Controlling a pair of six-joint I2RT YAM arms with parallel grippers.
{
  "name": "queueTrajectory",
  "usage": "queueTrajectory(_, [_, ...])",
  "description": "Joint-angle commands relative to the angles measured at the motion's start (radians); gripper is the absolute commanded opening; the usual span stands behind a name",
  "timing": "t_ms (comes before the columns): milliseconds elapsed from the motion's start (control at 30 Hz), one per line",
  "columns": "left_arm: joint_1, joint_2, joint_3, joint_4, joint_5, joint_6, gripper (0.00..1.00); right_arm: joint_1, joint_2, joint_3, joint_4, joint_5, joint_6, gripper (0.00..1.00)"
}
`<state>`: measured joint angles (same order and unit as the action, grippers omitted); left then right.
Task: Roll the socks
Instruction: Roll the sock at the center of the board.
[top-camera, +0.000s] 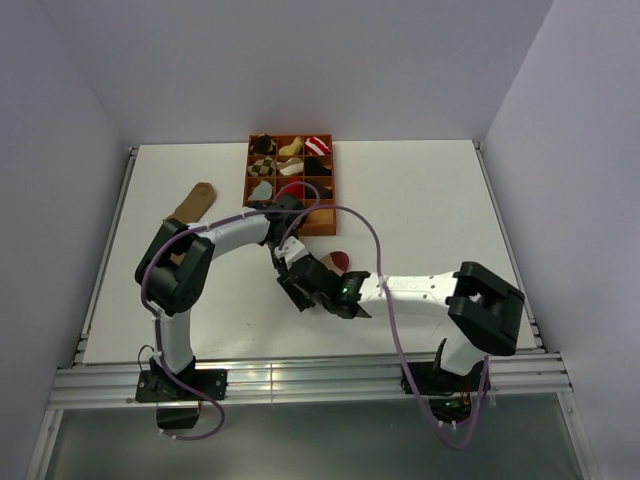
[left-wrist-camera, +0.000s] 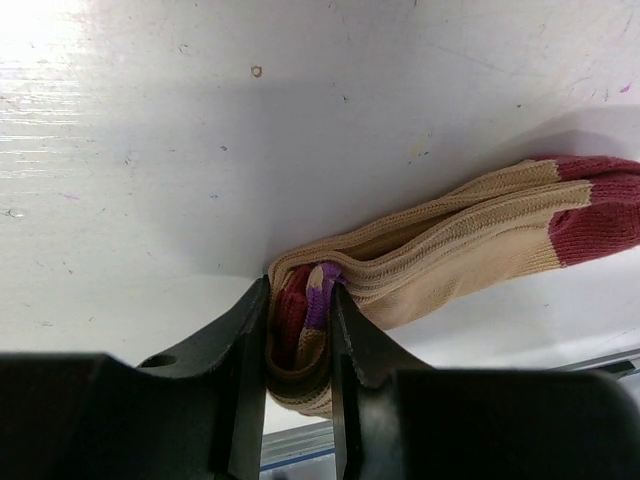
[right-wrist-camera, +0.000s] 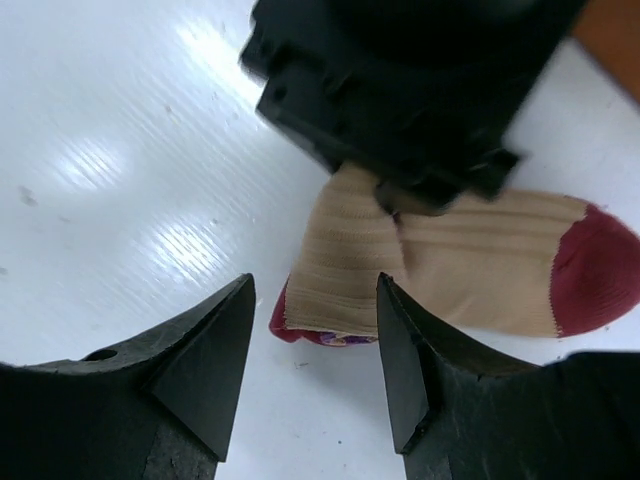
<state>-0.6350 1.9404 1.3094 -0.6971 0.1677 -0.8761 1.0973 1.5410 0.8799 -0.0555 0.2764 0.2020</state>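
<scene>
1. My left pincer (left-wrist-camera: 300, 292) is clamped on the folded cuff end of the beige sock (left-wrist-camera: 470, 245). The doubled fabric, with its maroon and purple stripes, is pinched between the jaws. I judge this grip is there to anchor the start of the roll.
2. The beige sock lies flat near the middle of the counter (top-camera: 450, 220), just on the near side of the box (top-camera: 247, 190). Its maroon toe points right, away from the held end.
3. My right pincer (right-wrist-camera: 314, 280) stands open and holds nothing. Its jaws frame the cuff edge from the near side, and I cannot tell whether they touch the fabric. I read this as a spot chosen for tucking or taking over the fold while the left pincer pins it.
4. The brown sock (top-camera: 193, 202) lies loose at the far left of the counter, well apart from both pincers, so I take it to be waiting its turn.
5. The red sock with white pattern (top-camera: 318, 146) sits in the far right compartment of the box.
6. I judge the beige sock's roll is barely begun: only the cuff is folded, and the foot lies unrolled.
</scene>
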Motion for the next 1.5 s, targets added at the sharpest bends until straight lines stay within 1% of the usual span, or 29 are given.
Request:
queueTrajectory(0, [-0.012,0.042,-0.007,-0.079,-0.06,0.042,0.23,0.045,0.06,0.041,-0.033,0.147,-0.03,0.59])
queueTrajectory(333, [-0.012,0.069,0.019,-0.087,-0.042,0.065,0.22,0.102,0.232,0.044,-0.02,0.198,-0.05,0.59])
queueTrajectory(500, [-0.012,0.078,0.03,-0.084,-0.028,0.081,0.22,0.108,0.336,0.067,-0.061,0.28,0.002,0.57])
queueTrajectory(600, [-0.012,0.084,0.031,-0.076,-0.023,0.104,0.23,0.108,0.393,0.086,-0.108,0.32,0.036,0.47])
queueTrajectory(633, [-0.012,0.083,0.031,-0.076,-0.025,0.108,0.23,0.107,0.399,0.085,-0.109,0.319,0.039,0.33])
queueTrajectory(667, [-0.012,0.081,0.031,-0.071,-0.028,0.111,0.25,0.105,0.4,0.079,-0.107,0.313,0.048,0.23])
queueTrajectory(700, [-0.012,0.08,0.03,-0.061,-0.03,0.117,0.26,0.105,0.392,0.058,-0.09,0.281,0.048,0.13])
queueTrajectory(733, [-0.012,0.068,0.028,-0.052,-0.033,0.118,0.28,0.104,0.38,0.047,-0.083,0.259,0.048,0.0])
queueTrajectory(767, [-0.012,0.06,0.025,-0.044,-0.036,0.12,0.37,0.101,0.352,0.036,-0.076,0.23,0.053,0.0])
queueTrajectory(800, [-0.012,0.04,0.024,-0.023,-0.048,0.121,0.4,0.092,0.335,0.015,-0.061,0.201,0.051,0.0])
queueTrajectory(833, [-0.011,0.028,0.021,-0.01,-0.057,0.121,0.43,0.084,0.303,0.005,-0.053,0.125,0.048,0.0])
queueTrajectory(867, [-0.009,0.017,0.018,0.002,-0.06,0.12,0.48,0.076,0.286,-0.004,-0.047,0.089,0.051,0.0])
queueTrajectory(900, [-0.005,0.005,0.007,0.019,-0.065,0.114,0.56,0.061,0.271,-0.015,-0.041,0.054,0.051,0.0])
queueTrajectory(933, [0.0,-0.024,0.001,0.051,-0.069,0.106,0.59,0.05,0.245,-0.021,-0.04,-0.036,0.056,0.0])
queueTrajectory(1000, [0.018,-0.081,-0.033,0.094,-0.076,0.077,0.63,0.026,0.219,-0.036,-0.026,-0.127,0.06,0.0])
queueTrajectory(1033, [0.027,-0.107,-0.051,0.146,-0.074,0.066,0.64,-0.002,0.197,-0.041,-0.023,-0.208,0.068,0.0])
queueTrajectory(1100, [0.06,-0.185,-0.11,0.194,-0.074,0.023,0.65,-0.036,0.182,-0.054,-0.004,-0.299,0.076,0.0])
queueTrajectory(1133, [0.072,-0.21,-0.152,0.243,-0.074,0.008,0.65,-0.068,0.173,-0.058,-0.001,-0.369,0.079,0.0])
queueTrajectory(1233, [0.119,-0.314,-0.214,0.3,-0.088,-0.047,0.65,-0.131,0.165,-0.053,-0.003,-0.475,0.074,0.0])
queueTrajectory(1300, [0.147,-0.391,-0.277,0.349,-0.096,-0.08,0.66,-0.164,0.168,-0.039,-0.012,-0.59,0.067,0.0])
queueTrajectory(1367, [0.159,-0.432,-0.335,0.376,-0.1,-0.092,0.68,-0.212,0.186,-0.019,-0.032,-0.653,0.06,0.0])
queueTrajectory(1400, [0.17,-0.463,-0.354,0.398,-0.099,-0.096,0.69,-0.224,0.197,0.007,-0.056,-0.719,0.054,0.0])
queueTrajectory(1467, [0.173,-0.483,-0.398,0.412,-0.082,-0.098,0.7,-0.258,0.229,0.031,-0.078,-0.769,0.047,0.0])
